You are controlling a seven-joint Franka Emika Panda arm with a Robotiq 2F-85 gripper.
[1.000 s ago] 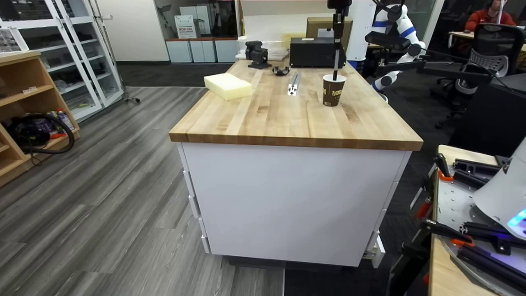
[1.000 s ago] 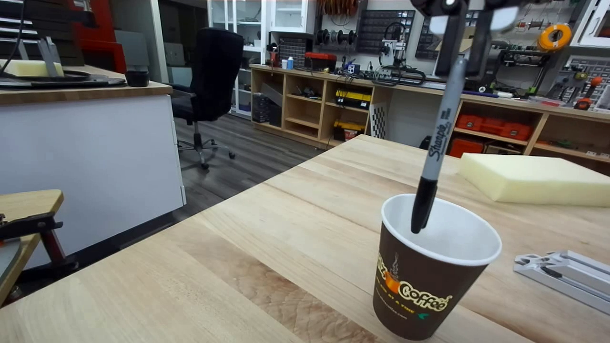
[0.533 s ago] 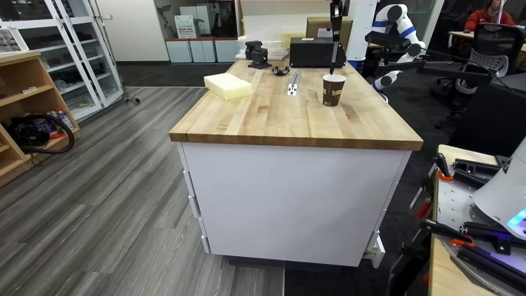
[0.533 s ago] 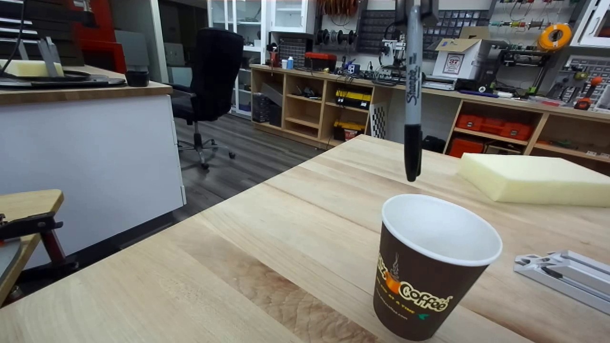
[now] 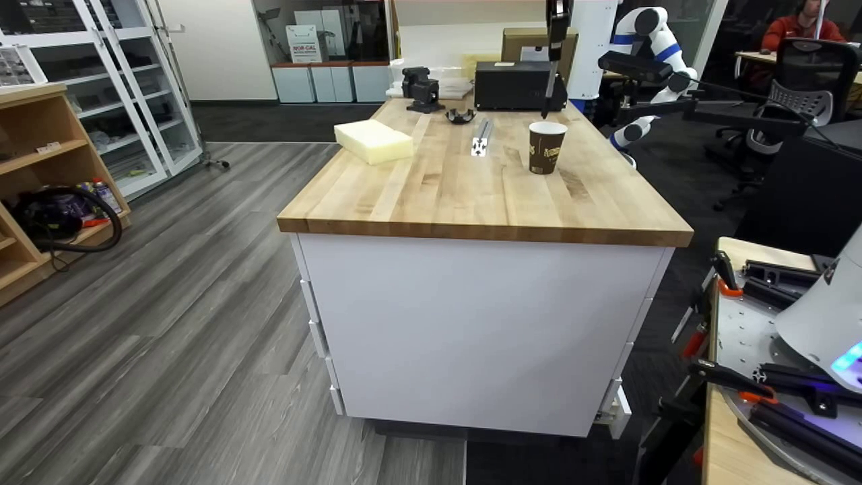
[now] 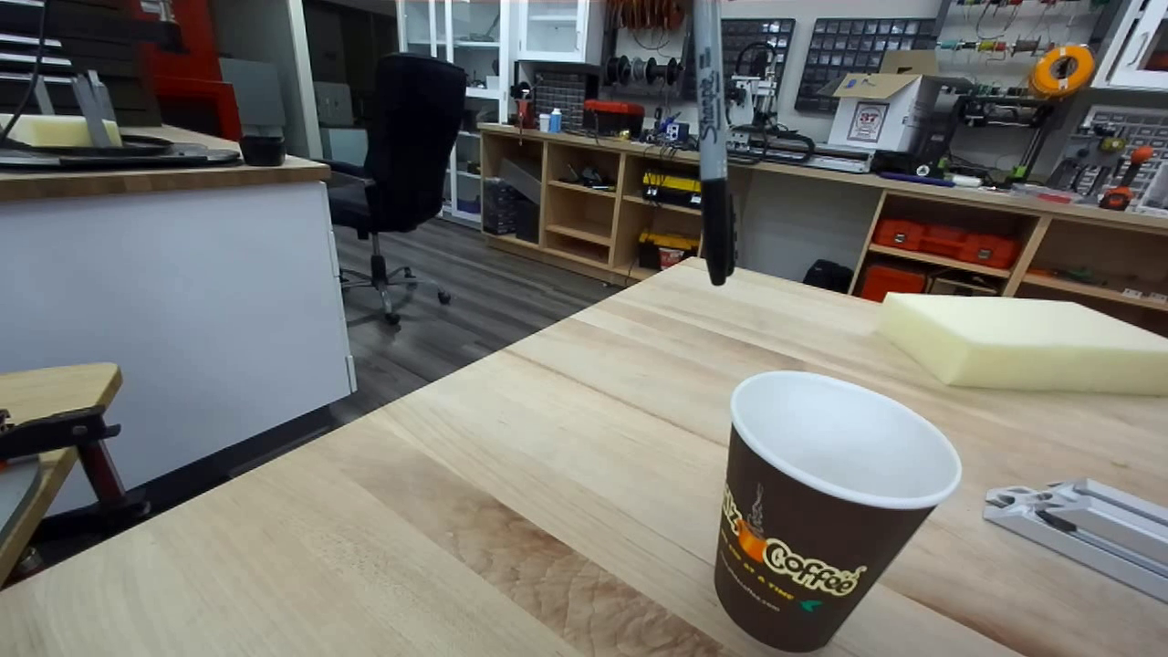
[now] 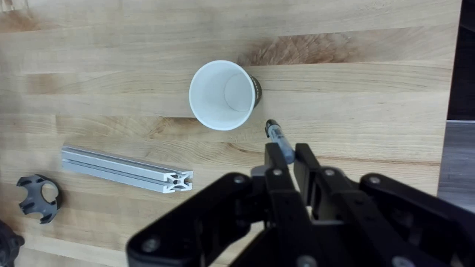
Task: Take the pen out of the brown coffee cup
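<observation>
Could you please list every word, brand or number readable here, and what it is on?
"Sharpie": on the pen.
"Coffee": on the brown coffee cup, the word before it partly hidden.
"AT A TIME": lower on the cup.
"37": on the white box at the back.
"NOR-CAL": on the distant carton.
Other, finer print on these things is too small or blurred to read.

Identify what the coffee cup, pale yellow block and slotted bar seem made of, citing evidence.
Coffee cup: probably paper, smooth; thin white rim, printed brown wall. Yellow block: likely foam, matt; even colour, no shine. Slotted bar: apparently aluminium, satin; silvery grey, channelled end.
</observation>
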